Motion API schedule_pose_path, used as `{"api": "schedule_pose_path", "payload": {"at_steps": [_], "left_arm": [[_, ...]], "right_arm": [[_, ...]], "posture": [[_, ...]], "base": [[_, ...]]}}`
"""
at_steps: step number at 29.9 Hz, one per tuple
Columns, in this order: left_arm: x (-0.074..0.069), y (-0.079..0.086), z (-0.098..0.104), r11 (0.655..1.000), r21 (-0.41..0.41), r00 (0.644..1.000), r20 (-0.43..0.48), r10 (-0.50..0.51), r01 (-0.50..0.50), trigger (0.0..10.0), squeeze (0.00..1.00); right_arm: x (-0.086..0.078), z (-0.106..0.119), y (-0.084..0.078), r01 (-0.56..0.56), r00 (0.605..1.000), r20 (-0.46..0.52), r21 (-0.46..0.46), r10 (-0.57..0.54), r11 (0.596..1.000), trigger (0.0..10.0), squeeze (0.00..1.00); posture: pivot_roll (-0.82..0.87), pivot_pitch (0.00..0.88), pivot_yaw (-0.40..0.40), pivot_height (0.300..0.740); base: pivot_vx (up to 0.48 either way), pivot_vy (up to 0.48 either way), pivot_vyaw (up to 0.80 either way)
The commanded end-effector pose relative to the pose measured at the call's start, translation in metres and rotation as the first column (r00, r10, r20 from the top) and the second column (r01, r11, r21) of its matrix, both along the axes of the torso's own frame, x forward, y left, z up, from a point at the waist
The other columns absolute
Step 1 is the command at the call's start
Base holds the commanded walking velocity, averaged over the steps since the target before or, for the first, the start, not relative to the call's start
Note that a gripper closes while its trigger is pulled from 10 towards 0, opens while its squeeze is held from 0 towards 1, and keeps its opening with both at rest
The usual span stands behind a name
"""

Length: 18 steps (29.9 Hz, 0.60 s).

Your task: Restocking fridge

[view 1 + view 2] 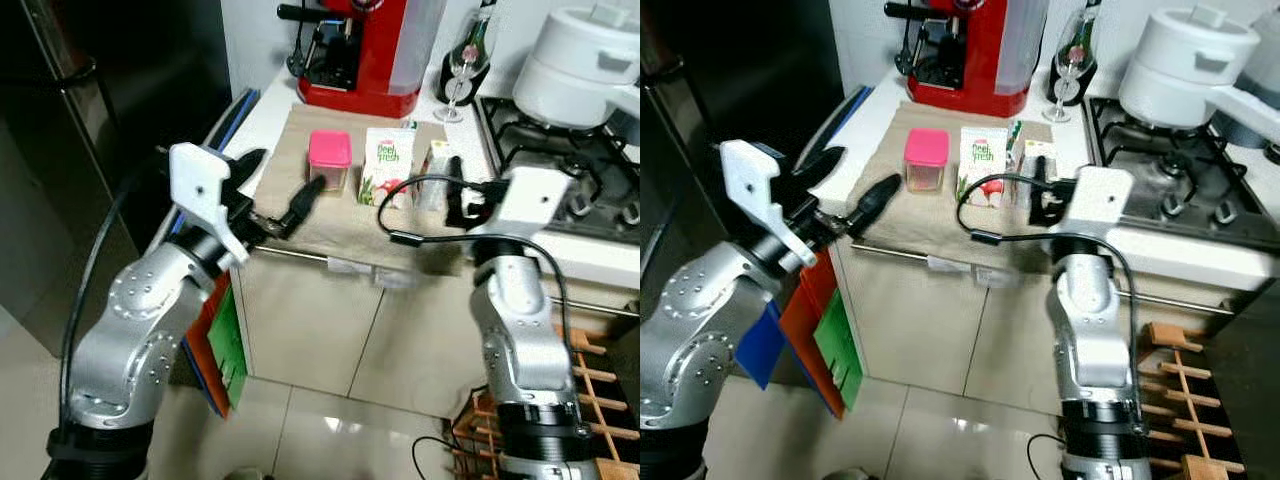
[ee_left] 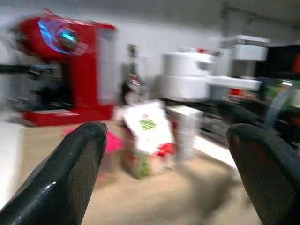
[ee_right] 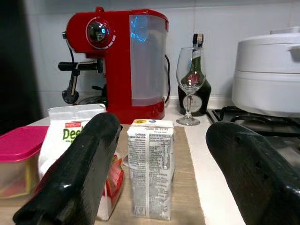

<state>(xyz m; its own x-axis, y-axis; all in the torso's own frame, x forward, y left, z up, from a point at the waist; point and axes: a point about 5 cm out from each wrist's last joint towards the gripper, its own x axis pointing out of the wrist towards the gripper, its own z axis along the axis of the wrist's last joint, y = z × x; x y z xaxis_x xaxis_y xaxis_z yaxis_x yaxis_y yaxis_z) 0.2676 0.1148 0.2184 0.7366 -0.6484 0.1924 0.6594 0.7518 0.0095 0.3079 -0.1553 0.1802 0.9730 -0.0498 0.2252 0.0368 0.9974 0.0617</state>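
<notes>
A matt beige cloth [image 1: 330, 215] is covering the counter. The container [image 1: 329, 160] is showing clear plastic under a glossy pink lid. The small carton [image 3: 150, 174] is looking like printed matt paperboard. The red coffee machine [image 3: 117, 56] is gleaming, glossy plastic. The floor tiles [image 1: 330, 430] are shining smooth.

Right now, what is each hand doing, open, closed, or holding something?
Left hand: open, empty, near the pink-lidded tub.
Right hand: open, empty, facing the small carton.

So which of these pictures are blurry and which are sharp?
Left wrist view: smeared throughout, the bag and carton soft. Right wrist view: sharp, print on the carton is crisp. Eye views: fairly clear, with glare on the floor.
</notes>
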Motion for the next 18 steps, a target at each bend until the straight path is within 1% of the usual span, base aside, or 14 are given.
{"api": "schedule_pose_path", "payload": {"at_steps": [1, 2, 4, 7, 10, 13, 14, 15, 16, 17, 18], "left_arm": [[-0.004, -0.007, -0.002, 0.998, -0.005, 0.997, -0.029, -0.065, 0.064, 10.0, 0.00], [-0.005, -0.008, -0.003, 0.997, -0.003, 0.995, -0.051, -0.084, 0.083, 10.0, 0.00], [-0.005, -0.010, -0.005, 0.996, -0.010, 0.994, -0.063, -0.094, 0.094, 10.0, 0.00], [-0.002, -0.012, -0.005, 0.992, -0.064, 0.988, -0.103, -0.112, 0.106, 10.0, 0.00], [0.001, -0.013, -0.003, 0.990, -0.091, 0.987, -0.111, -0.115, 0.105, 10.0, 0.00], [0.000, -0.013, -0.001, 0.990, -0.092, 0.987, -0.106, -0.118, 0.108, 10.0, 0.00], [0.000, -0.013, -0.001, 0.991, -0.088, 0.989, -0.100, -0.111, 0.103, 10.0, 0.00], [0.000, -0.013, 0.000, 0.991, -0.087, 0.989, -0.097, -0.107, 0.099, 10.0, 0.00], [-0.001, -0.013, 0.000, 0.991, -0.087, 0.989, -0.100, -0.108, 0.099, 10.0, 0.00], [-0.002, -0.014, -0.001, 0.990, -0.091, 0.988, -0.108, -0.114, 0.104, 10.0, 0.00], [-0.002, -0.014, -0.001, 0.990, -0.091, 0.988, -0.108, -0.114, 0.104, 10.0, 0.00]], "right_arm": [[0.000, 0.000, 0.000, -0.006, 1.000, -0.012, 0.022, 0.007, 1.000, 10.0, 0.00], [0.000, -0.001, 0.002, -0.021, 0.999, -0.026, 0.029, 0.022, 0.999, 10.0, 0.00], [0.001, -0.004, 0.004, -0.029, 0.999, -0.043, 0.039, 0.031, 0.999, 10.0, 0.00], [0.006, -0.011, 0.007, -0.029, 0.996, -0.081, 0.066, 0.035, 0.997, 10.0, 0.00], [0.012, -0.014, 0.008, -0.022, 0.994, -0.101, 0.073, 0.029, 0.997, 10.0, 0.00], [0.017, -0.014, 0.009, -0.022, 0.993, -0.110, 0.079, 0.031, 0.997, 10.0, 0.00], [0.019, -0.014, 0.010, -0.023, 0.993, -0.114, 0.081, 0.032, 0.996, 10.0, 0.84], [0.021, -0.013, 0.010, -0.024, 0.993, -0.117, 0.083, 0.033, 0.996, 10.0, 0.84], [0.024, -0.014, 0.011, -0.032, 0.991, -0.124, 0.082, 0.042, 0.996, 10.0, 1.00], [0.028, -0.014, 0.012, -0.046, 0.989, -0.133, 0.092, 0.058, 0.995, 10.0, 1.00], [0.028, -0.014, 0.012, -0.046, 0.989, -0.133, 0.092, 0.058, 0.995, 10.0, 1.00]], "posture": [[0.02, 0.000, -0.028, 0.740], [0.02, 0.000, -0.027, 0.740], [0.02, 0.000, -0.027, 0.740], [0.02, 0.000, -0.027, 0.740], [0.03, 0.000, -0.024, 0.740], [0.03, 0.000, -0.023, 0.740], [0.03, 0.000, -0.023, 0.740], [0.03, 0.000, -0.023, 0.740], [0.04, 0.000, -0.026, 0.740], [0.04, 0.000, -0.028, 0.740], [0.04, 0.000, -0.028, 0.740]], "base": [[0.000, 0.000, 0.00], [0.000, 0.000, 0.00], [0.000, 0.000, 0.00], [0.000, 0.000, 0.00], [0.000, 0.000, 0.00], [0.000, 0.000, 0.00], [0.000, 0.000, 0.00], [0.000, 0.000, 0.00], [0.000, 0.000, 0.00], [0.000, 0.000, 0.00], [0.000, 0.000, 0.00]]}}
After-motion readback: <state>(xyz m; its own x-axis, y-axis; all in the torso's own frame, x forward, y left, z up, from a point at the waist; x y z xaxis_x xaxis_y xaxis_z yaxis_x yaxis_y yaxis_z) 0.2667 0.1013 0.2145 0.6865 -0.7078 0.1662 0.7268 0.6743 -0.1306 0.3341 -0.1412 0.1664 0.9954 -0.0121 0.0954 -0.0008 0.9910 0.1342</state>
